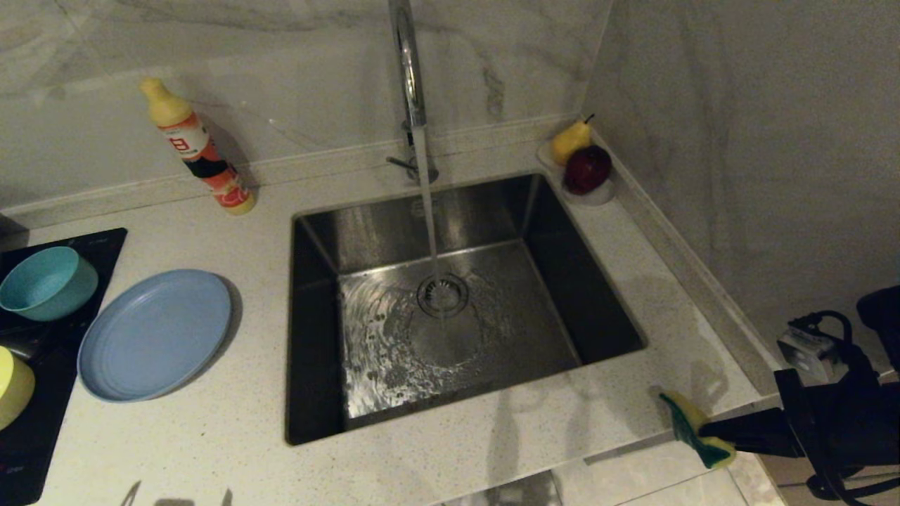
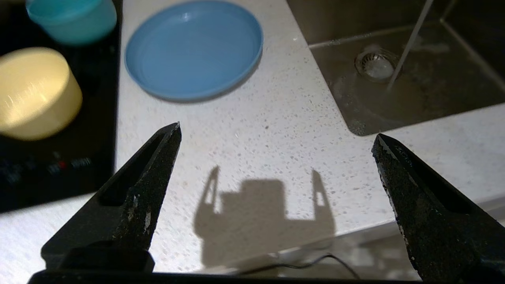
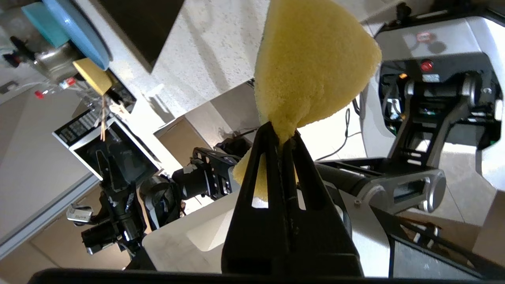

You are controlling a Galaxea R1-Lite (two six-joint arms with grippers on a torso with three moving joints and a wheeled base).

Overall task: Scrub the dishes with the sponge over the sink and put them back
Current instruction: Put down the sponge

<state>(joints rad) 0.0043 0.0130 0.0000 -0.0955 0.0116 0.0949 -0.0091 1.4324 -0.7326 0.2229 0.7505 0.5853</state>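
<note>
Yellow bowl (image 1: 13,386) cut off at the left edge, beside teal bowl (image 1: 46,282) and plate (image 1: 153,334). Left claw (image 2: 276,134) spread above the worktop (image 1: 232,436). Sink (image 1: 450,302) under running water. Right claw (image 3: 281,138) pinches the sponge (image 1: 692,429), half hidden.

Left gripper (image 2: 276,136): fingers spread wide above the speckled counter (image 2: 252,130).
Dishes: blue plate (image 2: 193,47), teal bowl (image 2: 73,17), apparently blurred yellow bowl (image 2: 35,92).
Sink (image 2: 414,79): water running.
</note>
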